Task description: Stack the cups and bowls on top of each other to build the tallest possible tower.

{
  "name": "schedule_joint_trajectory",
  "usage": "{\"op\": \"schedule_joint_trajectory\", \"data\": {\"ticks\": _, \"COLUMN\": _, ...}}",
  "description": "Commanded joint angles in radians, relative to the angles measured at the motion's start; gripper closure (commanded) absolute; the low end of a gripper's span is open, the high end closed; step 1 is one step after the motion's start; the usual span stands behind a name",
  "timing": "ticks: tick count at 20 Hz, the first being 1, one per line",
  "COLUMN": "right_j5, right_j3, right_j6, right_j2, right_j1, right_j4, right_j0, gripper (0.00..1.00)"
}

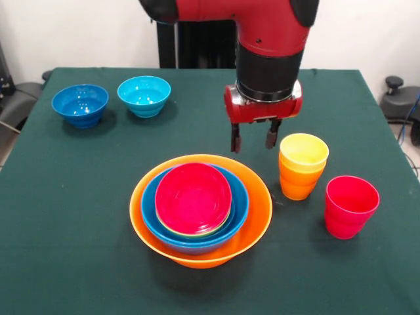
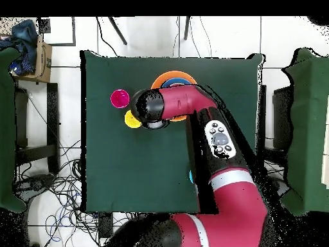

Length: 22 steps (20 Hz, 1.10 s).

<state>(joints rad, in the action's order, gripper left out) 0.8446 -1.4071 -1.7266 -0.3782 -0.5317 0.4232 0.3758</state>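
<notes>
The tower (image 1: 200, 209) stands at the table's near middle: a very large orange bowl (image 1: 249, 230) holds a large blue bowl (image 1: 237, 205), a thin green rim and a red bowl (image 1: 193, 198) on top. In the overhead view the orange bowl (image 2: 168, 80) peeks out from under the arm. My gripper (image 1: 254, 139) is open and empty, just behind the tower and left of a yellow cup (image 1: 303, 152) nested in an orange cup (image 1: 298, 182). A red cup (image 1: 351, 205) stands to the right. The yellow cup (image 2: 132, 119) and red cup (image 2: 119, 98) show overhead.
A dark-blue bowl (image 1: 80, 104) and a light-blue bowl (image 1: 144, 95) stand apart at the far left of the green tablecloth (image 1: 65, 216). The arm (image 2: 193, 109) hides most of the tower from above. Chairs and cables lie around the table.
</notes>
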Motion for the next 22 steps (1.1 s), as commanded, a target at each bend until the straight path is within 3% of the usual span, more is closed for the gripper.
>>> {"op": "schedule_joint_trajectory", "data": {"ticks": 1, "right_j5": 0.090, "right_j3": -0.028, "right_j6": 0.050, "right_j2": -0.094, "right_j1": -0.070, "right_j4": -0.106, "right_j0": 0.053, "gripper": 0.00}}
{"op": "schedule_joint_trajectory", "data": {"ticks": 22, "right_j5": 0.078, "right_j3": 0.028, "right_j6": 0.002, "right_j2": -0.032, "right_j1": -0.025, "right_j4": -0.090, "right_j0": -0.018, "gripper": 0.00}}
